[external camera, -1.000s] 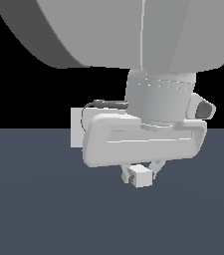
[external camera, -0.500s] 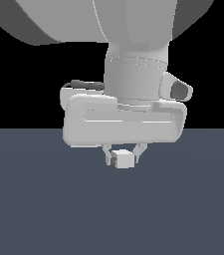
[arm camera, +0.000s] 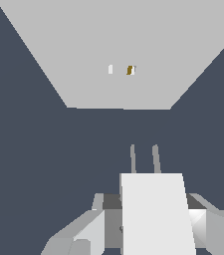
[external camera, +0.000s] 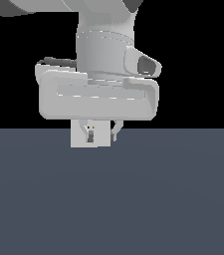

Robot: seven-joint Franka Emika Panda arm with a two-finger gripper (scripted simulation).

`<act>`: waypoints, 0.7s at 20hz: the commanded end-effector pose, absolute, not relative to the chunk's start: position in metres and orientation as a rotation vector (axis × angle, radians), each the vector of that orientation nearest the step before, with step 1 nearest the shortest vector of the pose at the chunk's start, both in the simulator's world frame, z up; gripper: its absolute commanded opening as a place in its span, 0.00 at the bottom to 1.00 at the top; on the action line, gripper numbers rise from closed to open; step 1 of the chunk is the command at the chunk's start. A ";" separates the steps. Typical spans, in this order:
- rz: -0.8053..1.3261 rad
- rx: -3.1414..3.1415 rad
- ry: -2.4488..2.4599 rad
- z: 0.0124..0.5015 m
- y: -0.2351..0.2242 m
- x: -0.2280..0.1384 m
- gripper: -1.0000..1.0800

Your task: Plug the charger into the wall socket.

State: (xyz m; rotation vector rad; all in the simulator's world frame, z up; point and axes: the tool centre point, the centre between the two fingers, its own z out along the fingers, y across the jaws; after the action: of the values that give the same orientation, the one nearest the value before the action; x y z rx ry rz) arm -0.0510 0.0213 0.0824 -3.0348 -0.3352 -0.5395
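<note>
In the wrist view my gripper (arm camera: 148,226) is shut on the charger (arm camera: 156,214), an off-white block with two thin prongs pointing at the wall socket (arm camera: 118,45). The socket is a flat light-grey plate ahead, and there is a gap between it and the prongs. Its two small holes (arm camera: 120,69) lie slightly to one side of the prongs' line. In the exterior view the gripper (external camera: 102,135) hangs under the big white hand, right in front of the wall socket (external camera: 78,138). The charger blends into the plate there.
A dark grey-blue floor (external camera: 133,199) stretches under the hand, with black background above it. The bulky white hand body (external camera: 98,94) and wrist hide the plate's upper part in the exterior view.
The hand, still holding the charger, has moved toward the exterior view's left and upward. Its fingers now overlap the socket plate.
</note>
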 end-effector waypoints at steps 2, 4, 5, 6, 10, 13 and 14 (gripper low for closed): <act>-0.539 -3.040 -0.315 0.091 0.030 -0.048 0.00; -0.539 -3.042 -0.309 0.095 0.033 -0.046 0.00; -0.538 -3.043 -0.306 0.096 0.034 -0.046 0.00; -0.538 -3.044 -0.304 0.097 0.036 -0.045 0.00; -0.537 -3.046 -0.298 0.100 0.038 -0.044 0.00; -0.537 -3.046 -0.298 0.100 0.039 -0.044 0.00; -0.537 -3.046 -0.298 0.100 0.039 -0.044 0.00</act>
State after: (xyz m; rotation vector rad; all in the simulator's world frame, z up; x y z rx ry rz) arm -0.0440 0.0390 0.1002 -3.0456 -0.2993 -0.5373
